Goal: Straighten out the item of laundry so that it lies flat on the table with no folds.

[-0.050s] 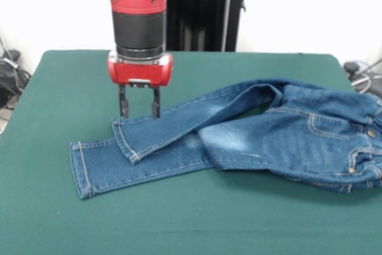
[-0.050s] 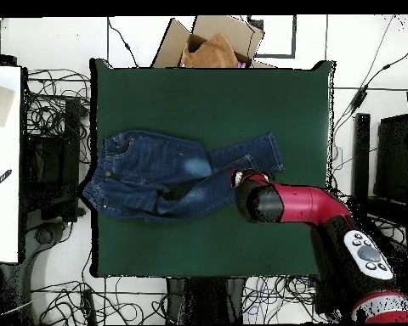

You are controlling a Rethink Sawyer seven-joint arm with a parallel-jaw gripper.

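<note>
No readable text anywhere. Jeans [image 1: 262,129]: no visible label or brand, just stitching. Red arm [image 2: 297,204]: no logo legible; its button pad shows no legible markings. Cardboard box [image 2: 212,38] past the table edge: no print readable.

Gripper [image 1: 139,109]: hidden under the arm [image 2: 284,204] in the overhead view. Jeans [image 1: 239,135]: waistband beyond the claw cut by the front view's edge; the leg end beneath the claw covered from overhead; the lower leg partly buried under the folded-over one. Cardboard box [image 2: 212,41]: contents indistinct.
</note>
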